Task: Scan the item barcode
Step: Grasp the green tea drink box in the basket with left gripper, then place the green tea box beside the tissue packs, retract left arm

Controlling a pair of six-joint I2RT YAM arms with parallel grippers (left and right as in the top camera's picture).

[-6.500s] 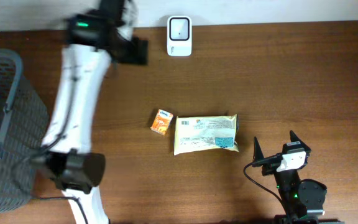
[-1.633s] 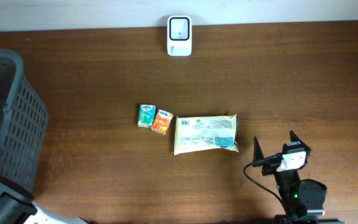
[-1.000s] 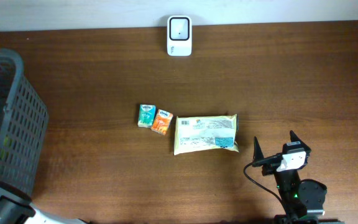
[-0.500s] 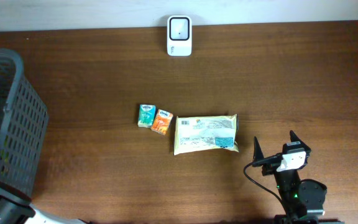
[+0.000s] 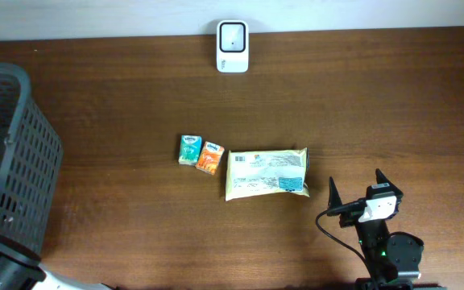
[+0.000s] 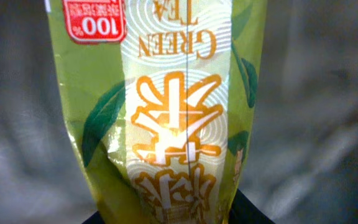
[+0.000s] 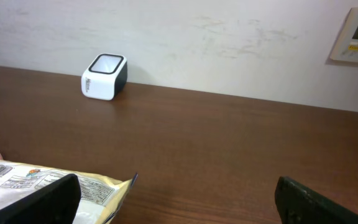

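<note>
Left gripper (image 6: 179,214) pinches green tea packet (image 6: 179,124) by one end inside basket (image 5: 22,161). Soft foil may slip or snag on lift. Right gripper (image 7: 179,199) gapes, idle.

The green packet (image 6: 166,124) reads "GREEN TEA", upside down in the left wrist view. A red badge (image 6: 94,18) near its top edge says "100%".
</note>
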